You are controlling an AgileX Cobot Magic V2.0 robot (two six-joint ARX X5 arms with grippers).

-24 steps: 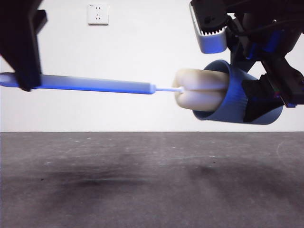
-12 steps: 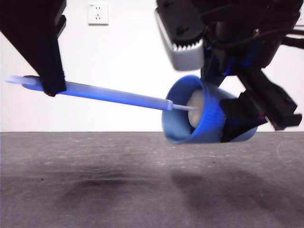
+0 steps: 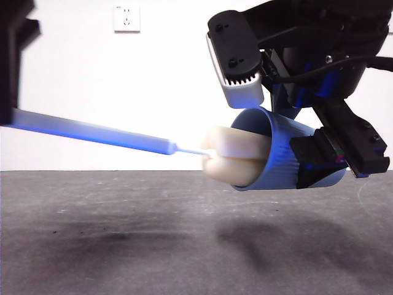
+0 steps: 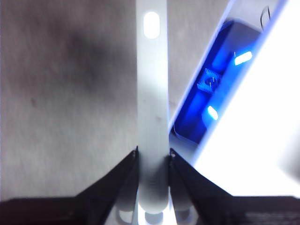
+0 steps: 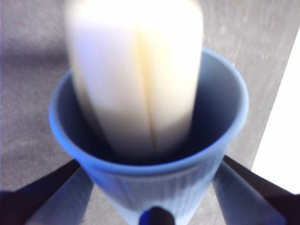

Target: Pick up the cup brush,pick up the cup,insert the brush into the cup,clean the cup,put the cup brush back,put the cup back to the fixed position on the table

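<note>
The blue ribbed cup [image 3: 285,161] is held on its side above the table [image 3: 123,233], mouth facing left, with my right gripper [image 3: 319,147] shut on it. The cup brush [image 3: 98,134] comes in from the left, its cream sponge head [image 3: 236,160] half inside the cup mouth. In the right wrist view the sponge head [image 5: 136,70] fills the cup [image 5: 154,178] opening, between my right gripper's [image 5: 150,187] jaws. My left gripper [image 4: 153,157] is shut on the brush handle [image 4: 152,93]; in the front view it [image 3: 12,74] is at the left edge.
A white wall with a socket [image 3: 126,18] stands behind the table. Dark shadows of the arms lie on the table below the held things.
The sponge head has slid partly back out of the cup after being deep inside half a second ago. The left gripper has moved leftward and the cup has shifted slightly.
</note>
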